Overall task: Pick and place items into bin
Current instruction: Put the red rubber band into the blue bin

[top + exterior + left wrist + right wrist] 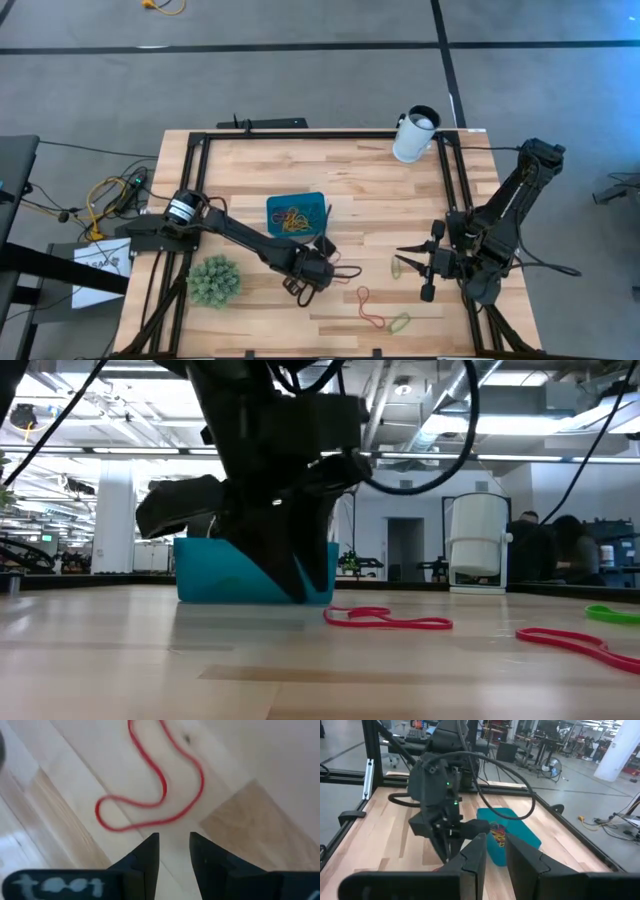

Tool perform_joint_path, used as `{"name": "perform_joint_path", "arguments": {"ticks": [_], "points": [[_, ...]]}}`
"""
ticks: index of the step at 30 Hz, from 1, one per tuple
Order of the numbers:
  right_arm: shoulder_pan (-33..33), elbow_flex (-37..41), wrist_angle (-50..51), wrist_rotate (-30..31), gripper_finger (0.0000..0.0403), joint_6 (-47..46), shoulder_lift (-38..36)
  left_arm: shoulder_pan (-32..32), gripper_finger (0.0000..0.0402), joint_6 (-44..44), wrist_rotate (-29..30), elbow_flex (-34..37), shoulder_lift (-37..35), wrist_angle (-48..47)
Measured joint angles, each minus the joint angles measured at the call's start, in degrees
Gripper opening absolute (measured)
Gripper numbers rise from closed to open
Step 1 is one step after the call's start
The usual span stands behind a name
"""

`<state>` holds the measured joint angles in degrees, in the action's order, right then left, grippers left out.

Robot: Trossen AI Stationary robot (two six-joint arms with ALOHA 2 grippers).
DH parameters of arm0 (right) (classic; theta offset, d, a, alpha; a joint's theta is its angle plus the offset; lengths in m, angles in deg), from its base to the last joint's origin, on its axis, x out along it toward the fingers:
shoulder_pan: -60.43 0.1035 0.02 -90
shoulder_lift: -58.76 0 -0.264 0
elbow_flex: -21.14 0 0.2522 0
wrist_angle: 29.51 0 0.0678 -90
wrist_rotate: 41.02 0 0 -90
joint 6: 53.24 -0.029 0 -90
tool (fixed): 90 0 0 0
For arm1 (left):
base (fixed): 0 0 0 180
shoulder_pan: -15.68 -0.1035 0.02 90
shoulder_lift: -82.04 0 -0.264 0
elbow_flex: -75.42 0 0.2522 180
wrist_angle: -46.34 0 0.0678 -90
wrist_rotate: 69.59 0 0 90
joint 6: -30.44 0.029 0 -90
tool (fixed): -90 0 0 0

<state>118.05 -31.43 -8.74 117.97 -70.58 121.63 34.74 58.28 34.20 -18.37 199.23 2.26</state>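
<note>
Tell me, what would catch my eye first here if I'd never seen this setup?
Probably the teal bin mid-table, already holding a tangle of coloured loops. Right beside it the left gripper points down at the wood, fingers slightly apart and empty, just short of a red loop. The spiky green ball near the table's left edge stands out too.

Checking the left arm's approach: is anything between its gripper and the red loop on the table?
Nothing visible. The left gripper stands open with only bare table between its fingertips and the red loop. The right gripper waits off to the side.
</note>
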Motion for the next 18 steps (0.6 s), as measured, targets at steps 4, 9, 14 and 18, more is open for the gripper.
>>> {"name": "perform_joint_path", "arguments": {"ticks": [4,9,14,18], "points": [[-0.02,0.00,0.00,0.00,0.0067,-0.02,0.00,-0.03,0.0098,0.46,-1.95,-0.02,0.00,3.71],[0.00,0.00,0.00,0.00,0.0067,-0.02,0.00,-0.36,0.0098,3.26,-2.88,-0.04,0.04,4.71],[0.00,0.00,0.00,0.01,0.0067,-0.04,0.00,-0.37,0.0098,7.34,-2.94,-0.04,0.11,2.38],[0.00,0.00,0.00,0.00,0.0067,-0.04,0.00,-0.36,0.0098,9.32,-2.95,-0.06,0.34,2.44]]}}
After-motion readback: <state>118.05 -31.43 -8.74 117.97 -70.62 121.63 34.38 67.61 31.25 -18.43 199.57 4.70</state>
